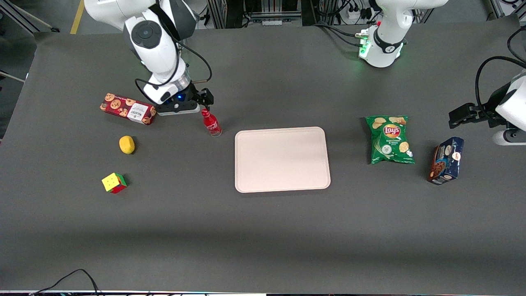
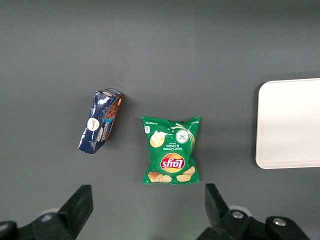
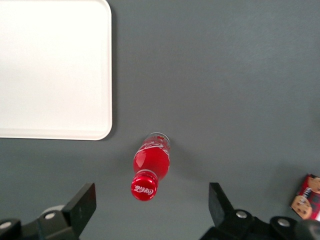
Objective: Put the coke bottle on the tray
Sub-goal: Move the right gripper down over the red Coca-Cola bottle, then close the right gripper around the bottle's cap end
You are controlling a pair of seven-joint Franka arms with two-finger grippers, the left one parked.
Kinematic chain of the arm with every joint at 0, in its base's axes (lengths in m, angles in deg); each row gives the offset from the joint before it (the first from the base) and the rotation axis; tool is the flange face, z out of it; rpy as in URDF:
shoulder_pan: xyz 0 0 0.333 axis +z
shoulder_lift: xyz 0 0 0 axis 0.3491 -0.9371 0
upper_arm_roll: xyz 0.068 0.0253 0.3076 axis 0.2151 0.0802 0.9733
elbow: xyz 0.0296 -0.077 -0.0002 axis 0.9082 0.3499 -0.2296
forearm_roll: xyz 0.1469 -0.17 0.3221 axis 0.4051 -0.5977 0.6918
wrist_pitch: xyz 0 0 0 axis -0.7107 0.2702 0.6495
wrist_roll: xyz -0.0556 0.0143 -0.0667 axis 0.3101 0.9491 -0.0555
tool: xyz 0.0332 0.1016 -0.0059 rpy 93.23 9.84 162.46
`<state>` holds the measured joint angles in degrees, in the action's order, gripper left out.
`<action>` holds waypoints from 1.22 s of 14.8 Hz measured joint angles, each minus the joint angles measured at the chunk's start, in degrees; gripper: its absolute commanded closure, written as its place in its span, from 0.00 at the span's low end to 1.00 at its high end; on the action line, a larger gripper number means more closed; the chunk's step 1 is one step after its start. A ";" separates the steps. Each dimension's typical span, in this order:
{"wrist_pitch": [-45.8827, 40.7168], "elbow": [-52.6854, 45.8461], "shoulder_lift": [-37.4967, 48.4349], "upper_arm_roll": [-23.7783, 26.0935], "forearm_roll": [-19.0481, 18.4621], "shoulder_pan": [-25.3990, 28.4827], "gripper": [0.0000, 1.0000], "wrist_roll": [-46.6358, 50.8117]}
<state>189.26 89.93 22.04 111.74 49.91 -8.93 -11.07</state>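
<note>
Right wrist view: the gripper [image 3: 150, 210] hangs spread above the upright coke bottle [image 3: 149, 167], near the tray [image 3: 55, 70].

A green chips bag [image 2: 171, 150] is lying on the dark table [image 2: 165, 50], a blue box [image 2: 100, 121] is sitting just beside it, and the tray [image 2: 290, 122] is resting apart.
</note>
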 measured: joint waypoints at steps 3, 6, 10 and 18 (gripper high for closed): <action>4.04 3.75 -1.06 1.11 0.08 -0.02 0.00 0.01; 6.93 4.99 -3.35 1.82 0.10 -0.02 0.00 0.02; 9.27 5.24 -6.21 2.23 0.11 -0.02 0.02 0.30; 10.30 5.41 -8.09 2.29 0.11 -0.02 0.80 0.42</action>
<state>199.56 95.33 13.95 114.03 50.02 -8.96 -10.65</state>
